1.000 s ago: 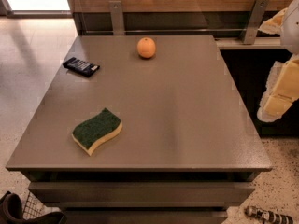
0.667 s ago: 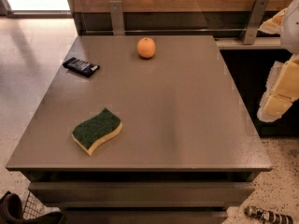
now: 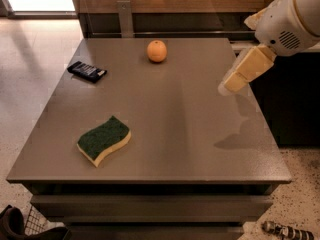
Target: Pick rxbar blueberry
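Approach stage only: cream-coloured robot gripper [image 3: 233, 80] is hovering above the flat grey table's [image 3: 190, 134] right edge, grip fully open. Small dark navy wrapped rxbar blueberry [image 3: 87, 71] is lying untouched far left; reaching, grasping, lifting are pending.

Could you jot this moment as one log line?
pincer: over table right side | rxbar blueberry: far left, not yet grasped
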Motion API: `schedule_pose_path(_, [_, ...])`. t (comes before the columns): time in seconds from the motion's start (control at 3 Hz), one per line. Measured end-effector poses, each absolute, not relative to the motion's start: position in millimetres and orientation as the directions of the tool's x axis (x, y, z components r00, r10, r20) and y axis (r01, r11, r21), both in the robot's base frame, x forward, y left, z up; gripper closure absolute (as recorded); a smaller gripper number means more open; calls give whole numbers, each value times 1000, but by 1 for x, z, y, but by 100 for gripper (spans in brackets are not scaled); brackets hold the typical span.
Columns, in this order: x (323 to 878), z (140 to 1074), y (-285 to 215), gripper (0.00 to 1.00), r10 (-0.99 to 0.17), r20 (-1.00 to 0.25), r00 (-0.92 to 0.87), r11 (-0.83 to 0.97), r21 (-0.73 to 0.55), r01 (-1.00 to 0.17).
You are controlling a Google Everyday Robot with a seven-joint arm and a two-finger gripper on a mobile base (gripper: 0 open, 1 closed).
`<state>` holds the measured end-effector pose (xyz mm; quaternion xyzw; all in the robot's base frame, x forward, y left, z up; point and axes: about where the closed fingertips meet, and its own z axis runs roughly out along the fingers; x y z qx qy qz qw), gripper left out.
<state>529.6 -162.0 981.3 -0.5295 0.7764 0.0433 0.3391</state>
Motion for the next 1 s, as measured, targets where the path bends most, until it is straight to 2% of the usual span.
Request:
schedule_pose_path(0.33, [570,969,-120,0,-651,-735,-192,498,-222,-839])
schedule_pose_path(0.67, [590,963,-81,0,-565,-811,-148,515,-207,-832])
schedule_pose_path(1.0, [597,961,-45,0,-538,-836,-103,509,-225,-831])
